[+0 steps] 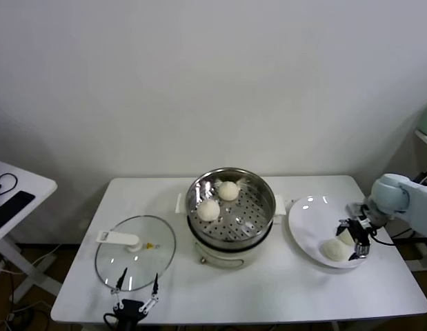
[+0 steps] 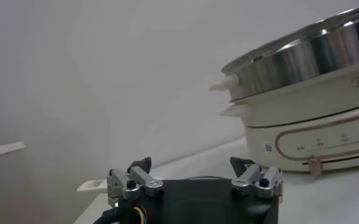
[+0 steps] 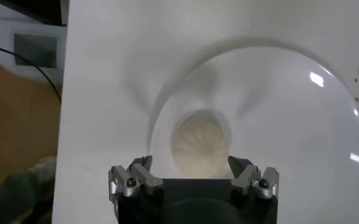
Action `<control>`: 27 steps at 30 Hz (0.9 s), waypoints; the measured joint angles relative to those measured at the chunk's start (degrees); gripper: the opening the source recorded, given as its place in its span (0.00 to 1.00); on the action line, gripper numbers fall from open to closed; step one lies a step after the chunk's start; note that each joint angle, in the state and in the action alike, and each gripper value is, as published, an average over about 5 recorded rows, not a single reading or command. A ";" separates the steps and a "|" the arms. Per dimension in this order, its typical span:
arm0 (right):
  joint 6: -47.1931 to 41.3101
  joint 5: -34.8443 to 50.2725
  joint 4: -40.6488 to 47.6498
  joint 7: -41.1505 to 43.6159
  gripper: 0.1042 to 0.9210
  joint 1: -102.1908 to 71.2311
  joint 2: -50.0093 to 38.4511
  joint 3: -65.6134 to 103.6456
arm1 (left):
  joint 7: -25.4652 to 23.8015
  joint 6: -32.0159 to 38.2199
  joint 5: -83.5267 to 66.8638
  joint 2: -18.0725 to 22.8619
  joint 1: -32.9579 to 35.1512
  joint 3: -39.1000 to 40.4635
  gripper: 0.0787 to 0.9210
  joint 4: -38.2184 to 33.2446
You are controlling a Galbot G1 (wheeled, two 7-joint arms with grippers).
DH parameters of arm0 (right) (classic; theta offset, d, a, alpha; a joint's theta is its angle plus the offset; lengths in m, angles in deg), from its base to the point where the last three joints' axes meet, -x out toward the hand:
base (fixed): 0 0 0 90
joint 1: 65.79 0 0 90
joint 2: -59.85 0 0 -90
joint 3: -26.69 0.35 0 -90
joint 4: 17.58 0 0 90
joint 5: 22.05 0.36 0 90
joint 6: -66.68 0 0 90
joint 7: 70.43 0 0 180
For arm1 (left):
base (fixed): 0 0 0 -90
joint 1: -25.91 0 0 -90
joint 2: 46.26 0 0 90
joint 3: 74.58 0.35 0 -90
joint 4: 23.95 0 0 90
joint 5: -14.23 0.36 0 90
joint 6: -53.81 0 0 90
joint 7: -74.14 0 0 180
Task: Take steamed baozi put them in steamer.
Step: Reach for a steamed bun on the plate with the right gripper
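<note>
The steamer (image 1: pixel 254 207), a shiny perforated basket on a cream pot base, stands mid-table and holds two baozi (image 1: pixel 228 190) (image 1: pixel 208 209). Two more baozi (image 1: pixel 332 249) (image 1: pixel 346 236) lie on the white plate (image 1: pixel 306 207) to its right. My right gripper (image 1: pixel 354 240) is open over the plate's right part, its fingers either side of one baozi (image 3: pixel 200 146), which shows between them in the right wrist view (image 3: pixel 191 165). My left gripper (image 1: pixel 137 293) is open and empty at the table's front edge. Its wrist view (image 2: pixel 191 165) shows the steamer (image 2: pixel 301 67) from the side.
A round glass lid (image 1: pixel 135 252) with a white handle lies flat on the table left of the steamer, just behind my left gripper. A white side table (image 1: pixel 16 200) with a dark device stands at the far left. The plate (image 3: pixel 289 109) sits near the table's right edge.
</note>
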 measured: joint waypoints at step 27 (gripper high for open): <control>-0.59 -2.97 5.94 -0.71 0.73 -9.19 4.21 9.94 | 0.12 0.47 0.69 -0.16 -0.07 -0.27 0.88 0.57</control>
